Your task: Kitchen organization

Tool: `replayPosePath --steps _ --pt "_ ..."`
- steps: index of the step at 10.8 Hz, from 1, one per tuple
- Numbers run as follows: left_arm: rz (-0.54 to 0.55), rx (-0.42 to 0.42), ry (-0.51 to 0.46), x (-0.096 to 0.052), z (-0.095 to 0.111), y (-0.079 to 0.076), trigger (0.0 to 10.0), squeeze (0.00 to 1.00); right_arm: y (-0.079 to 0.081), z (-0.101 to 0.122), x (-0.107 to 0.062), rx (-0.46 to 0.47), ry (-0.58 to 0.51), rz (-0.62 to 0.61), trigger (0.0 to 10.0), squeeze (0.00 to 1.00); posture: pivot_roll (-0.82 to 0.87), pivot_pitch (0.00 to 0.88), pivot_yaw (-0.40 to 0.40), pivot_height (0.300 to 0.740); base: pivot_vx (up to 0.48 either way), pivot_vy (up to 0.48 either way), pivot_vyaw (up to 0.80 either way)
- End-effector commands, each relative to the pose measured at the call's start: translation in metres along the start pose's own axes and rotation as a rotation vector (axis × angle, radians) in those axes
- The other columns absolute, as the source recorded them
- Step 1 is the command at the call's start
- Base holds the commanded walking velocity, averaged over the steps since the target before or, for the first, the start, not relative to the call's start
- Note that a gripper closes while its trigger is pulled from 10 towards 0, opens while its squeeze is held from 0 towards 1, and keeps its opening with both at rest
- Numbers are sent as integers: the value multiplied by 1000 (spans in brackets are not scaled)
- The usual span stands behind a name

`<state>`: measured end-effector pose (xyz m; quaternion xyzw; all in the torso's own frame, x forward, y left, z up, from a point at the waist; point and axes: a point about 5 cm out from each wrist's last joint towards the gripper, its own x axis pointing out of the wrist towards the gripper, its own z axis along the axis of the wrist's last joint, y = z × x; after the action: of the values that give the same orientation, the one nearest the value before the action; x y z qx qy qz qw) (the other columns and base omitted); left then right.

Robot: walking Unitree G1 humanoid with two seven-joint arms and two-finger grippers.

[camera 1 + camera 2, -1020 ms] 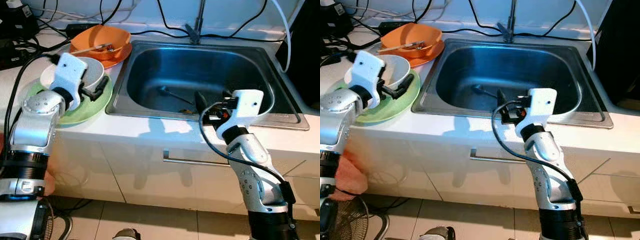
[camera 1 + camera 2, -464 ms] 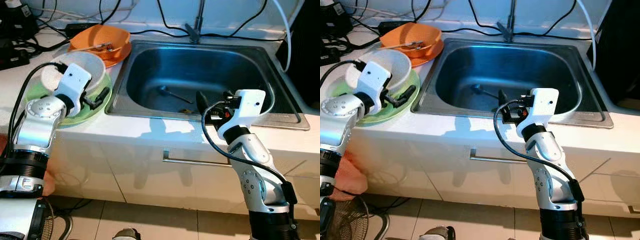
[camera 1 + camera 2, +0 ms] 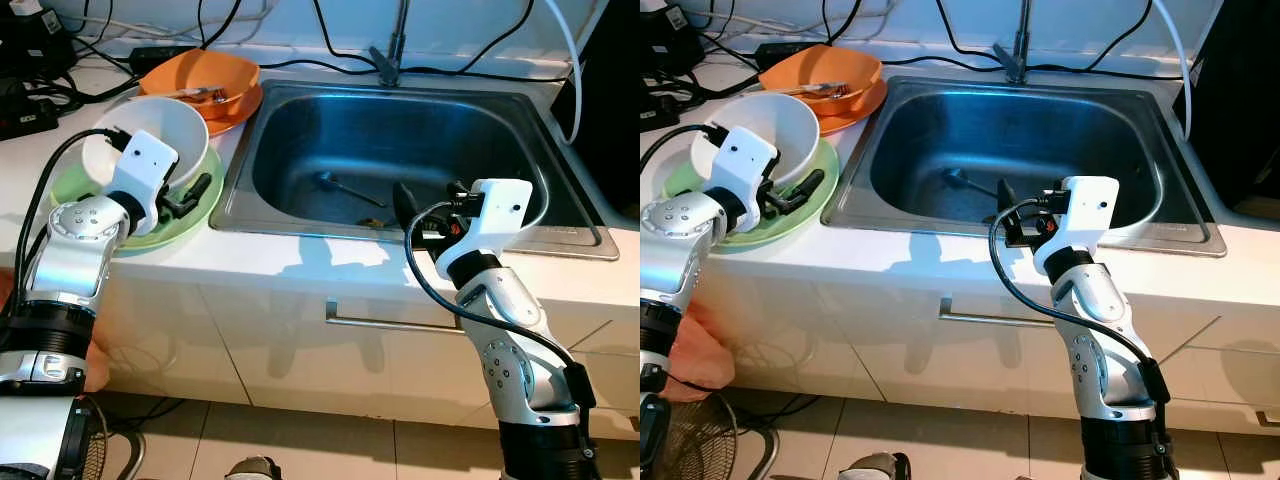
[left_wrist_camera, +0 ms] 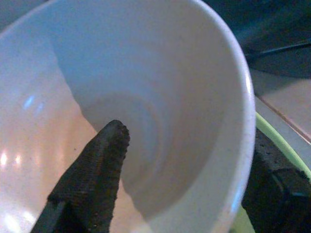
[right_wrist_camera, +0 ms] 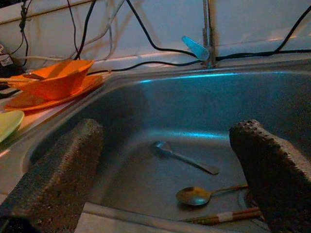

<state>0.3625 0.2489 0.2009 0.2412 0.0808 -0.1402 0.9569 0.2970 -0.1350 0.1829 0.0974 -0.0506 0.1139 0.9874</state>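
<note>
A white bowl (image 3: 150, 135) rests tilted on a green plate (image 3: 150, 235) on the counter left of the sink (image 3: 400, 130). My left gripper (image 3: 178, 185) is open astride its near rim: in the left wrist view one finger (image 4: 97, 165) is inside the bowl (image 4: 160, 97) and the other is outside, over the plate. My right gripper (image 3: 415, 215) hovers open at the sink's front edge, pointing in. Between its fingers the right wrist view shows a spoon (image 5: 182, 156), a second spoon (image 5: 194, 195) and chopsticks (image 5: 228, 216) on the sink floor.
An orange bowl (image 3: 200, 75) holding utensils stands on an orange plate (image 3: 245, 105) behind the white bowl. The tap (image 3: 392, 55) rises at the sink's back. Black cables run along the back wall. A drawer handle (image 3: 380, 322) lies below the counter edge.
My left gripper has moved down at the bowl's near rim, and the white bowl now sits higher and more tipped. The right arm has barely moved.
</note>
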Motion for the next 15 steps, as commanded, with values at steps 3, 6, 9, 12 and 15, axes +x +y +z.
replayPosePath --steps 3,6,9,12,15 --pt "-2 -9 -13 0 -1 2 0 0 0 4 -1 -3 -9 -1 10000 0 61 82 15 740 0 0 0" --pt "-25 -15 -19 1 -6 -8 0 0 -2 4 -2 -15 -8 -9 10000 0 64 84 14 740 0 0 0" --pt "-26 -11 -31 2 -11 -12 0 0 -3 3 -2 -18 0 -3 10000 0 63 84 17 740 0 0 0" --pt "35 -16 -59 2 -14 -10 0 0 -4 2 -2 -15 2 -6 10000 0 63 82 19 740 0 0 0" --pt "119 -17 -77 -1 -22 -5 0 0 -2 2 0 -9 0 0 10000 0 64 83 17 740 0 0 0"
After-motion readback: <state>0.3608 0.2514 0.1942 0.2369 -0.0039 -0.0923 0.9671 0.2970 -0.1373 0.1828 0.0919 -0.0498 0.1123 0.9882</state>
